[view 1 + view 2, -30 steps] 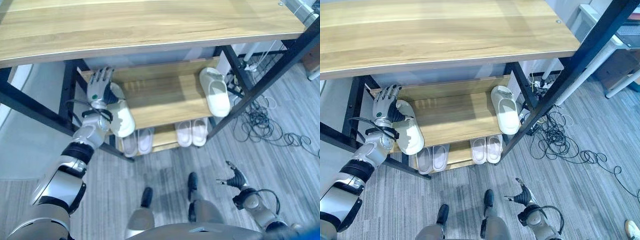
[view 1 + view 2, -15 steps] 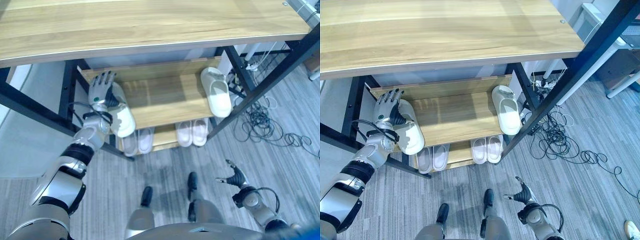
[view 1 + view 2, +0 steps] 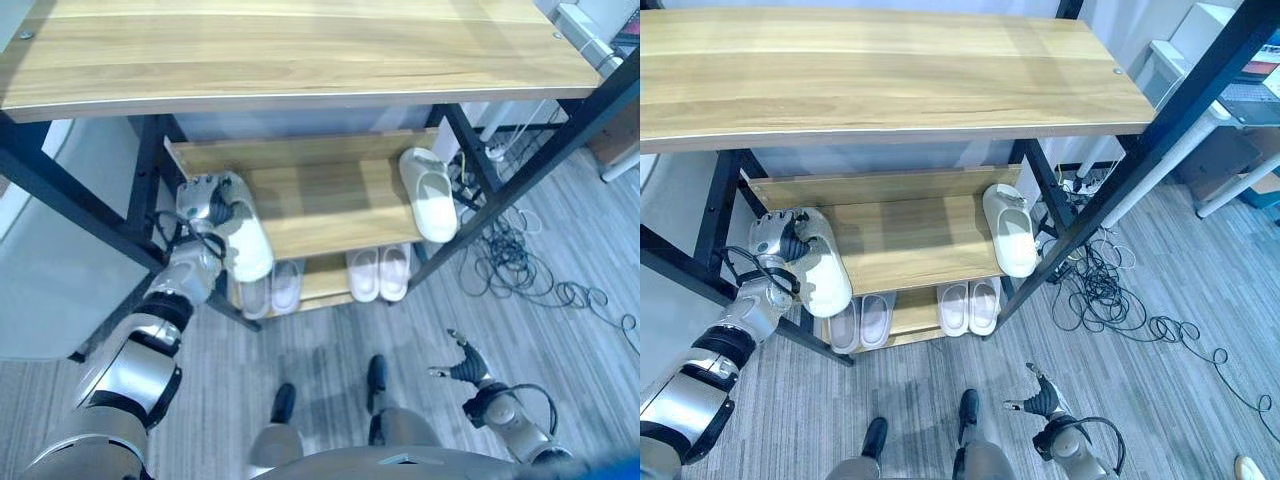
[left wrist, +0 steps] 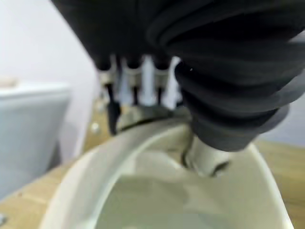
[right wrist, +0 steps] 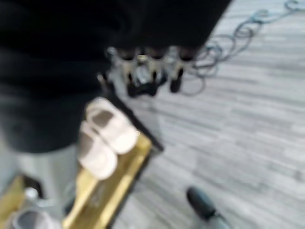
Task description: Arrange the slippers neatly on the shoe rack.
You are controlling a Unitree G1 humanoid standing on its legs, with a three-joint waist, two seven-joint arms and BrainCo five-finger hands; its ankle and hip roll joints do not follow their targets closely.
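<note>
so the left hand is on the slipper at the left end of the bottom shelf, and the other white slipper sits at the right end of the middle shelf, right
Not quite: the left hand grips the slipper at the left end of the middle shelf, not the bottom one, as the right eye view shows. The other white slipper does sit at that shelf's right end.

Silver-grey arms, dark ribbed wrist covers, left robot hand dark-tipped.

Pale slipper pair on low wooden shelf — grey floor beside.
</note>
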